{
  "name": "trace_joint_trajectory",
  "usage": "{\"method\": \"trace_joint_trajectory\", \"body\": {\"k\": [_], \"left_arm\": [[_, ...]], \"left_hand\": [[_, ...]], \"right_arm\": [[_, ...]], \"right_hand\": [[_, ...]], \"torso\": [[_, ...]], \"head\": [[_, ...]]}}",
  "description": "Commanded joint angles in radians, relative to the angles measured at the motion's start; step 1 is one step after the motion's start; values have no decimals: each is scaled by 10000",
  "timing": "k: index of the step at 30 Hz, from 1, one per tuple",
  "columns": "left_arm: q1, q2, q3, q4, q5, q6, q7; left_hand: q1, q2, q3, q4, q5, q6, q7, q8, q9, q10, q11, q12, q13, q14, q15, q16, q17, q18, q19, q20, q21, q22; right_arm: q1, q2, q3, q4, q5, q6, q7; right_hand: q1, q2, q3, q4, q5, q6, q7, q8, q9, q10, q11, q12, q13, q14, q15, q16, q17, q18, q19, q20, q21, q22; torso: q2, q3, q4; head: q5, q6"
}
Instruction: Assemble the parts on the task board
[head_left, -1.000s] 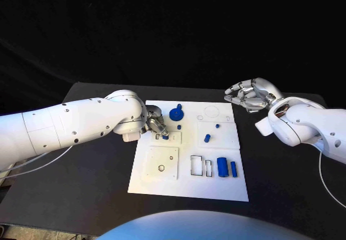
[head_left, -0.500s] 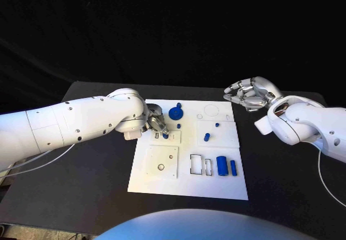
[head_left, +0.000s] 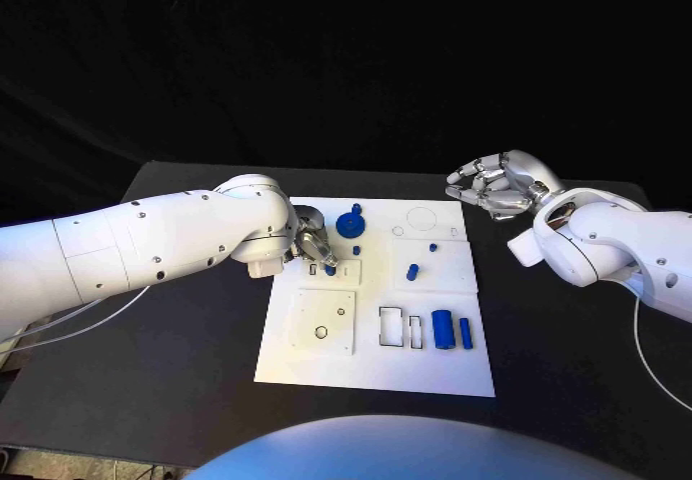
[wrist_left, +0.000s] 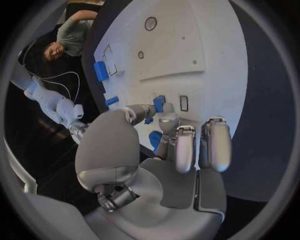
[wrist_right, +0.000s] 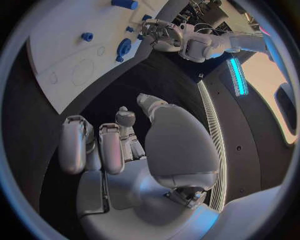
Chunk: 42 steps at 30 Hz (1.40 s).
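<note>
While the left hand (head_left: 315, 249) has barely shifted over the past second, it stays at the task board's (head_left: 375, 375) left edge with its fingers pinching a small blue part (wrist_left: 159, 103) just beside a rectangular slot (wrist_left: 183, 103), and the part already stands in its place. The right hand (head_left: 495, 186) still hovers off the far right corner, fingers curled, holding nothing. The round blue part (head_left: 352, 226) stands just beyond the working hand, and two blue blocks (head_left: 451, 330) lie well clear at the near right.
</note>
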Motion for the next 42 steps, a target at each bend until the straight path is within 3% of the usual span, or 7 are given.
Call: {"method": "trace_joint_trajectory", "body": {"k": [1,8,10,13,28,37,42], "left_arm": [[-60,32,-50,16,75,442,-92],[-61,21,-54,-48,96,390,-125],[-61,16,-54,-71,132,343,-119],[-61,10,-54,-104,169,258,-110],[-62,-126,-37,-76,151,-47,-81],[9,-514,459,156,422,-267,57],[295,-772,723,87,794,195,132]], "left_hand": [[-247,-103,1558,-1676,-21,-37,-95,-44,43,84,-12,37,-4,1027,-63,59,2524,-170,43,-24,23,638],[-1346,-229,-181,-458,-167,236,-230,-309,-167,117,-86,63,66,1028,-133,59,2525,-173,49,-75,-28,623],[-1400,-185,-1321,-27,-181,323,-224,-405,-230,92,-83,64,86,1028,-123,59,2526,-177,64,-66,-43,625],[-1293,-109,-2069,311,-170,351,-203,-467,-257,91,-70,75,129,1029,-124,60,2527,-178,77,-61,-53,628],[-1148,-107,-3153,913,-195,421,-201,-504,-261,155,-67,151,278,1029,-121,60,2528,-188,121,-70,-37,676],[-1000,44,-3670,938,-129,-77,1,-879,-420,-526,100,-567,-846,1022,8,50,2506,-129,-55,-8,-210,431],[-578,178,-3947,935,-102,-563,295,-1495,-867,-913,348,-867,-1335,1015,224,40,2485,-68,-247,162,-405,171]], "right_arm": [[-8,0,0,6,-83,134,51],[-8,-2,0,2,-83,128,59],[-9,-3,0,1,-82,138,61],[-9,-6,0,0,-77,145,63],[-21,-11,0,-11,-68,132,72],[-35,-22,0,-22,-67,103,71],[-38,-25,0,-43,-67,103,69]], "right_hand": [[-91,31,-11,54,68,-67,9,63,-1,67,-23,64,-9,406,-68,-46,-9,101,-40,-52,-69,1019],[-89,26,-15,58,70,-74,9,70,-3,55,-23,52,-27,405,-69,-50,-12,104,-45,-52,-82,1012],[-95,23,-20,65,68,-78,10,72,-4,65,-22,64,-15,412,-69,-36,13,96,-27,-53,-53,1031],[-122,25,-33,93,64,-85,12,80,-6,66,-19,66,-19,415,-68,-32,22,95,-22,-53,-49,1035],[-163,27,-55,136,59,-96,13,92,-10,63,-17,64,-30,410,-66,-47,1,101,-36,-53,-81,1018],[-181,27,-66,156,57,-103,13,98,-12,46,-17,47,-54,410,-65,-49,0,104,-42,-53,-94,1011],[-181,27,-66,156,57,-103,13,98,-12,46,-17,47,-54,410,-65,-49,0,104,-42,-53,-94,1011]], "torso": [[-4,-7,8],[0,-5,12],[3,-7,10],[2,-9,7],[-1,-16,8],[2,-6,-3],[0,-4,2]], "head": [[-17,8],[-12,32],[-17,43],[-16,38],[-25,88],[-32,177],[-42,235]]}}
